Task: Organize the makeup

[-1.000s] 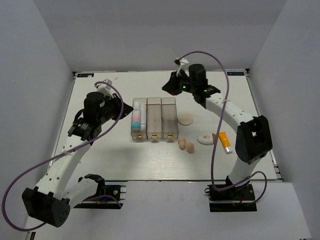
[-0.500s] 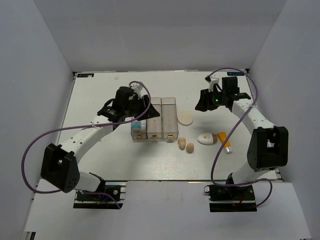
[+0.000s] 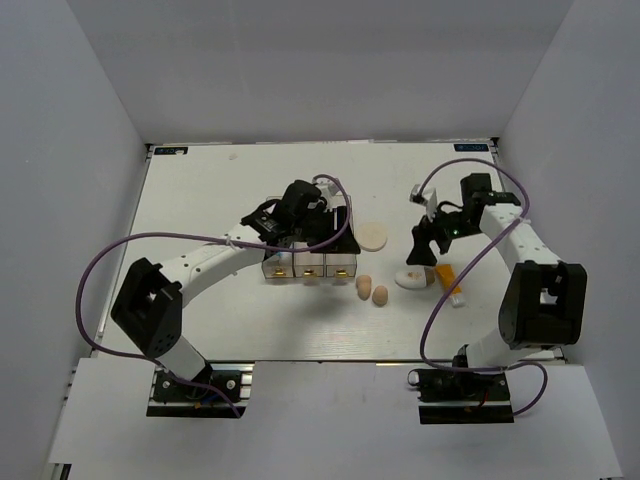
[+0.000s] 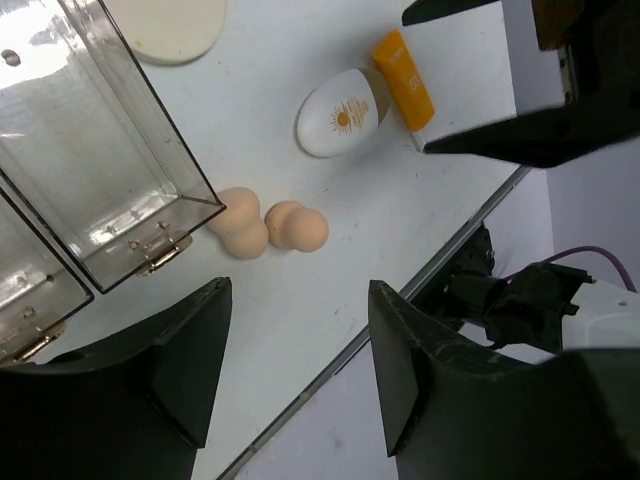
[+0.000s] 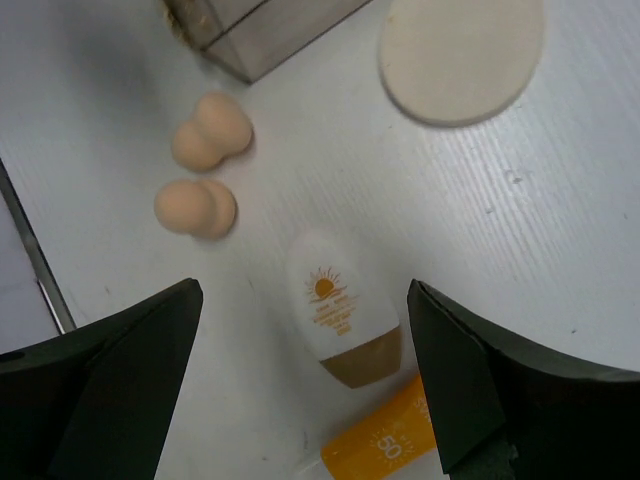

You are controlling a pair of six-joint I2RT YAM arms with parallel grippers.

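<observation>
The white oval sunscreen bottle lies flat on the table, right of the bins, with the orange tube (image 3: 452, 285) touching its right end. My right gripper (image 3: 427, 250) hovers open just above the bottle (image 5: 335, 320), its fingers to either side and clear of it; the orange tube (image 5: 385, 440) pokes in below. Two tan sponges (image 3: 364, 287) (image 3: 380, 294) sit side by side left of the bottle. The cream puff (image 3: 373, 237) lies behind them. My left gripper (image 3: 335, 236) hangs open over the right-hand bin (image 3: 342, 262), holding nothing. The left wrist view shows the sponges (image 4: 240, 222) (image 4: 298, 226), the bottle (image 4: 338, 112) and the tube (image 4: 403, 78).
Three clear narrow bins (image 3: 308, 262) stand in a row mid-table, partly under my left arm; the left bin's contents are hidden. The right bin's corner (image 4: 100, 170) (image 5: 260, 25) shows in both wrist views. The table's near edge (image 4: 330, 350) runs below the sponges.
My left arm swung right from the table's left side to above the right bin, and its jaws opened. My right arm came from the back centre down over the bottle, jaws opening wide.
</observation>
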